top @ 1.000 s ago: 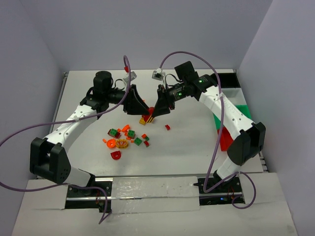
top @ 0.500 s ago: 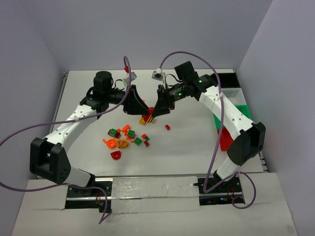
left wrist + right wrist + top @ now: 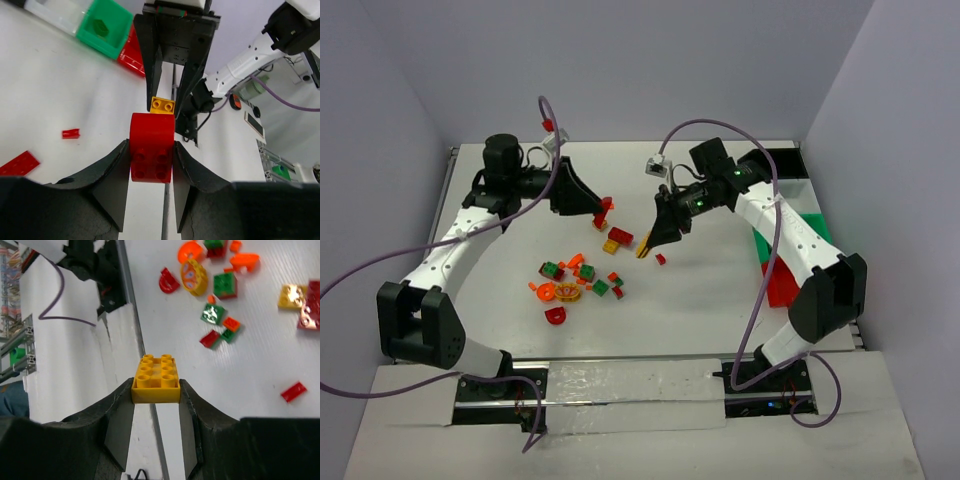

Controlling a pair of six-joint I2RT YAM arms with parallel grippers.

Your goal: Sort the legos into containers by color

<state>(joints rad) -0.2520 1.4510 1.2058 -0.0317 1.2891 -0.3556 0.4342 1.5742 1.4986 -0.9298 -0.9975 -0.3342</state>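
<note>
**Both claws have drawn apart, a brick in each**

Half a second ago the two claws met over the middle of the table. Now the left gripper has swung back and outward, and the right gripper has pulled toward its own side. What they held between them has come apart. The left claw is clamped on a red brick, and the right claw is clamped on a yellow brick.

By my reading the sorting is barely begun. The containers sit in a row well apart from the right claw, on its outer side. The left wrist view shows what looks like a single green piece in the green one. The others I cannot see into.

Most legos lie loose in a cluster between the claws and the arm bases. A red plate lies between the claws, and a tiny red bit lies just beside the right one. Neither held brick is near a bin yet.

Plain pale lilac walls close in the back and both sides. Beneath the claws lies a flat, matte white table.
</note>
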